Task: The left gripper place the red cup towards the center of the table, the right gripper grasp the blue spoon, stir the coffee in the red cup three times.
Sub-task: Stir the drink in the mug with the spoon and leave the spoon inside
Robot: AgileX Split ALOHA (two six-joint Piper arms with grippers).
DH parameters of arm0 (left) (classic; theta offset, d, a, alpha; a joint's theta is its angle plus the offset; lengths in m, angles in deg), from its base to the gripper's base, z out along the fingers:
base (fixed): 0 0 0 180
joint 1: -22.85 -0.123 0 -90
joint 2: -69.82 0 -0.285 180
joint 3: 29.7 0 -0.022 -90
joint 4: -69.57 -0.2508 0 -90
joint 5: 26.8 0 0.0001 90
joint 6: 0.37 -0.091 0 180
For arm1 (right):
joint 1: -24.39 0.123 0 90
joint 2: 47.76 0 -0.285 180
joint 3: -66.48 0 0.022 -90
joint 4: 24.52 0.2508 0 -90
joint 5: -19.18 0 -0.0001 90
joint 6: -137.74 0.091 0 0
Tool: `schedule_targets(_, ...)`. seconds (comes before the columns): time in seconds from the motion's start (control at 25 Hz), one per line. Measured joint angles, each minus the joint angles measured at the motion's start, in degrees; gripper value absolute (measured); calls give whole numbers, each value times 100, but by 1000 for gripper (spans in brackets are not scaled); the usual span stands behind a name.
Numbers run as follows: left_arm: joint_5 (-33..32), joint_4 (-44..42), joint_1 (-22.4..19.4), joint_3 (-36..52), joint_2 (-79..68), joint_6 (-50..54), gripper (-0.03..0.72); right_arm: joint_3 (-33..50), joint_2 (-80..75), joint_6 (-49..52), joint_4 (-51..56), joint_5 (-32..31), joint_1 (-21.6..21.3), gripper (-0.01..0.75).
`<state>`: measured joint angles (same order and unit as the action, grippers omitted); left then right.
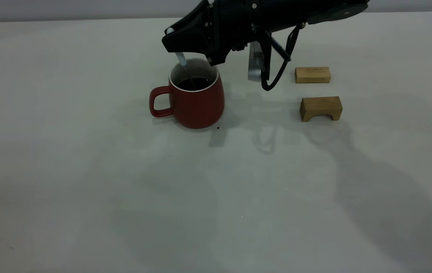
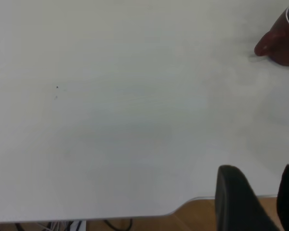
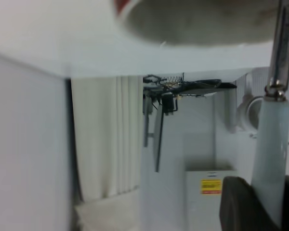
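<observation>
Across the table (image 1: pixel 87 189), a broad off-white top whose far right corner is rounded, the biggest shape is the right arm, reaching in low from the far right edge toward the middle of the far side. Beneath it hang a silver-grey box module (image 1: pixel 255 66) and a looping black cable (image 1: pixel 276 76). The red cup (image 1: pixel 197 96) stands near the middle of the far half, upright, its handle turned toward the left edge, with dark coffee (image 1: pixel 194 83) inside. Two tan wooden blocks sit well apart from the cup toward the right edge: a plain block (image 1: pixel 312 74) farther back and a notched block (image 1: pixel 321 108) nearer the front. The right gripper (image 1: pixel 178 43) hangs just above the cup's rim, fingers pinching the pale handle of the blue spoon (image 1: pixel 182 60), whose metal neck slants down into the coffee. The left gripper (image 2: pixel 257 202) hovers at a table edge, far from the cup, fingers spread with nothing between them.
</observation>
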<state>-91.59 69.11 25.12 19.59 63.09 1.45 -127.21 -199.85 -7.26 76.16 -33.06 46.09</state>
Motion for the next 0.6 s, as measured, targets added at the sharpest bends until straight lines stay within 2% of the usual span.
schedule_targets(0.12, 0, 0, 0, 0, 0, 0, 287, 0, -5, -560, 5, 113, 7, 153)
schedule_targets(0.2, 0, 0, 0, 0, 0, 0, 287, 0, -17, -594, -25, 158, -36, 153)
schedule_targets(0.48, 0, 0, 0, 0, 0, 0, 287, 0, -79, 683, -298, 46, -169, 153)
schedule_targets(0.6, 0, 0, 0, 0, 0, 0, 287, -7, -170, 481, -59, -32, -114, 153)
